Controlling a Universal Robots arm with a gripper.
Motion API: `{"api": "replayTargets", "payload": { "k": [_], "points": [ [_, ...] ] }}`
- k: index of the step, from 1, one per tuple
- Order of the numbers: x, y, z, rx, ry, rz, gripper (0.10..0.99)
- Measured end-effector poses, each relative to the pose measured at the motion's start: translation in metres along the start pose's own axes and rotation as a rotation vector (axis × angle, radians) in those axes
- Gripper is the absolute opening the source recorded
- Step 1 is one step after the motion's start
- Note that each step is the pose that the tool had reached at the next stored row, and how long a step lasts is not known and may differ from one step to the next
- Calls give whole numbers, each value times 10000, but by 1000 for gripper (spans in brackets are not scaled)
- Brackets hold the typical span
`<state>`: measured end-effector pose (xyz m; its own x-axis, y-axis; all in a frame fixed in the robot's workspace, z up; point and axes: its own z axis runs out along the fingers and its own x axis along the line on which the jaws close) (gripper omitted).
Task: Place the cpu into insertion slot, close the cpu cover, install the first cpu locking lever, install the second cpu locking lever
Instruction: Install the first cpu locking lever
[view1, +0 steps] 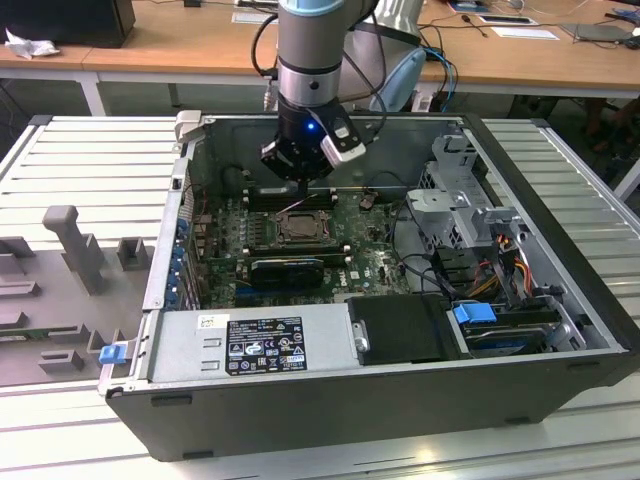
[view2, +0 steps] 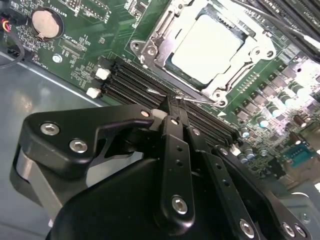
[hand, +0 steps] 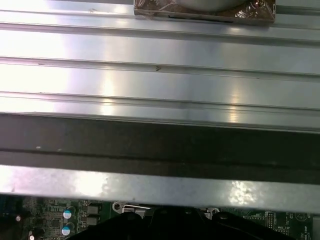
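The gripper (view2: 176, 112) hangs inside the open computer case (view1: 560, 330), above the green motherboard (view2: 95, 47). In the second wrist view its two fingers (view2: 175, 150) are drawn together, their tips meeting on a thin wire-like locking lever (view2: 192, 100) that runs just past the fingertips. Whether the tips actually pinch the lever or merely touch it cannot be told.

The cpu (view2: 207, 47) lies just beyond the fingertips, seated flat in the insertion slot (view2: 170, 67). Its pale metal face points up, away from the board. The cpu cover (view2: 150, 47) lies down around it, framing the chip through its cut-out centre. Judged from this, chip placement and cover closing are done and a lever step is in hand.

Procedure for the lever step:
- Keep the fingertips on the lever near its free end, not near its hinge.
- Move the lever along its own arc; a straight push may bend the wire.
- Hold the fingers off the black memory slots (view2: 135, 82), which lie between the fingertips and the socket.

The lever's long axis runs at a slant to the socket edge nearest the fingers and to the memory slots. The cpu is square and has no evident long axis; its edges lie parallel to the socket frame.
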<state>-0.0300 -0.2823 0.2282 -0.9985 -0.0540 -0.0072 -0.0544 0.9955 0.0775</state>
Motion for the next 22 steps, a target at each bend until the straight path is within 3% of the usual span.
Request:
{"api": "replayTargets", "payload": {
  "k": [22],
  "points": [
    [-124,-13,204,0,1,-8,106]
  ]
}}
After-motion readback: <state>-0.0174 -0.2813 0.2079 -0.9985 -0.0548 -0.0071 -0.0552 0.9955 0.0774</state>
